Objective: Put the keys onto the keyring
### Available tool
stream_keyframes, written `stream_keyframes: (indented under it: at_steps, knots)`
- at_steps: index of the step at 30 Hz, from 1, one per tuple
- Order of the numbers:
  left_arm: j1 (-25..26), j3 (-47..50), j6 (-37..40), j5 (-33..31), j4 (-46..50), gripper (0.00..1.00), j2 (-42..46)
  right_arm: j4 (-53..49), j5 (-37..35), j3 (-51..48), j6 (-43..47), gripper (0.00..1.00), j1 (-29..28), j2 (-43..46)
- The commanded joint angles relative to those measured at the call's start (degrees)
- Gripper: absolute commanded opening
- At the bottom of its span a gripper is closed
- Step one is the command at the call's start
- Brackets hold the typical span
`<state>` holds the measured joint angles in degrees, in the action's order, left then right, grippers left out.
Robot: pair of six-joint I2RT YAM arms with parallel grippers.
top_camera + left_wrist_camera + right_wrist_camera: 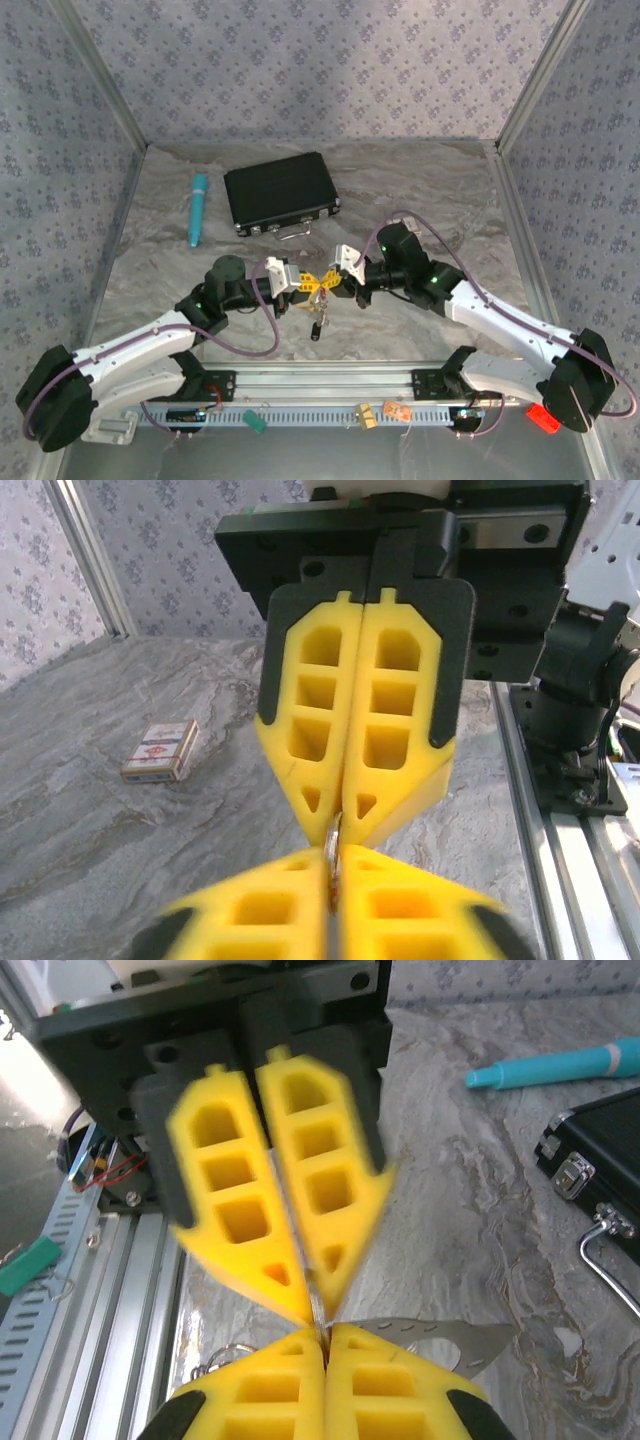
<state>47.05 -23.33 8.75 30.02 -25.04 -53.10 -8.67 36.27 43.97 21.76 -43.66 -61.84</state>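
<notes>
No lettering can be read anywhere (the small card box (pixel 160 751) bears print, too blurred).

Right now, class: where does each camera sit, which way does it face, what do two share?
Top: above and behind, looking down at the table; left arm, right arm show.
Left wrist: over its left claw, facing the right claw.
Right wrist: the reverse; pen and case beyond.
Shared: wrist views both show claws meeting on a ring.
</notes>
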Motion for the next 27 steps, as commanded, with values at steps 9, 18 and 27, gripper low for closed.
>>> stream_keyframes:
  at_steps: [9,18,27]
  knots:
    - [0.3,-4.9,3.9,-1.1,9.3,0.22,0.8,-23.1,-8.3,13.6,13.5,0.0,-2.9,-4.9]
    - [0.3,-6.1,4.5,0.5,9.8,0.19,-1.1,-24.5,-8.5,17.9,15.2,0.0,-5.4,-8.0]
    - [0.2,-6.8,5.5,4.4,10.6,0.0,-2.1,-21.1,-6.7,17.8,14.6,0.0,-6.1,-8.0]
